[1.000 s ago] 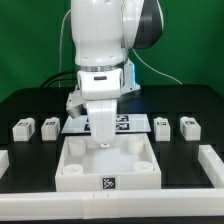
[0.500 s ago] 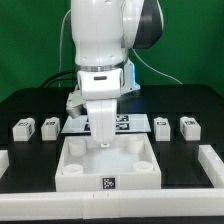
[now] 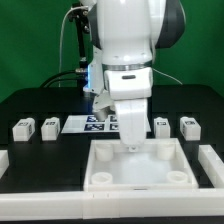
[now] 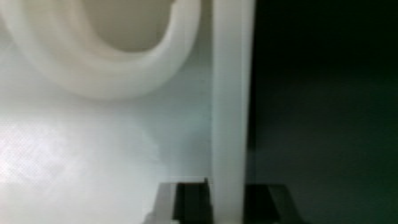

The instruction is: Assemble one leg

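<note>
Mostly, your trouble is with what you cannot see. In the exterior view the gripper (image 3: 130, 146) reaches down to the rear wall of the tray (image 3: 120, 182), and the wide arm body above it hides the fingertips and part of the marker board (image 3: 80, 123) behind. The wrist view is blurred and very close. It shows you only a strip of the tray's wall, the curve of one corner socket (image 4: 169, 60), and dark table beyond. At the edge of that picture the two dark fingers (image 4: 178, 205) stand on either side of the wall with no gap visible, so the gripper (image 4: 228, 205) looks clamped on the tray.

None of the four legs is held. All lie on the dark table behind the tray, in one row. On the exterior view's left, well apart from the gripper, you have the far-left leg (image 3: 22, 128) and the inner-left leg (image 3: 50, 127). On its right are the inner-right leg (image 3: 162, 126), just beside the arm body, and the far-right leg (image 3: 188, 125).

Each leg turns a tagged face toward the camera. They look squat from here, and you cannot tell which way their long axes run. Two white blocks (image 3: 210, 158) at the lower corners are cut off by the frame.
</note>
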Robot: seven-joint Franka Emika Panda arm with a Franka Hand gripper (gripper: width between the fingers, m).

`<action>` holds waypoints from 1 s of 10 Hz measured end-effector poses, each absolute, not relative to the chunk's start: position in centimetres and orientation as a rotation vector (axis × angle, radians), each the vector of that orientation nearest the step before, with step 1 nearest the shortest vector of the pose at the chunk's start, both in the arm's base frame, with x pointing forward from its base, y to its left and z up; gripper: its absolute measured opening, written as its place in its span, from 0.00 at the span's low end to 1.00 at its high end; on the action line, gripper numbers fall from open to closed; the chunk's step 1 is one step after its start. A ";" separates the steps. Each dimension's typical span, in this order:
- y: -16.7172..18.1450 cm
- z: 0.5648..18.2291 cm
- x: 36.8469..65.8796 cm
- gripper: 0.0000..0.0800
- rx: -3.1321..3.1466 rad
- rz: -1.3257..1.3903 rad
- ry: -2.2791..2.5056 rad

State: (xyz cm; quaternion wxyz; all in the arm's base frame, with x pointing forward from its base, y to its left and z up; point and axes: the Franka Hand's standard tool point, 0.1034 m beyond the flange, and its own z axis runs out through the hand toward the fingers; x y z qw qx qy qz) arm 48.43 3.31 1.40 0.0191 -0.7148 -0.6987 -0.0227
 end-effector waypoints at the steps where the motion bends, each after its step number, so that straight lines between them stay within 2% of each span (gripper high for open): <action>1: 3.9 1.2 48.6 0.07 -2.207 -0.077 -2.175; 5: 5.9 1.0 49.0 0.07 -2.198 -0.071 -2.155; 10: 6.1 1.0 49.0 0.07 -2.196 -0.056 -2.146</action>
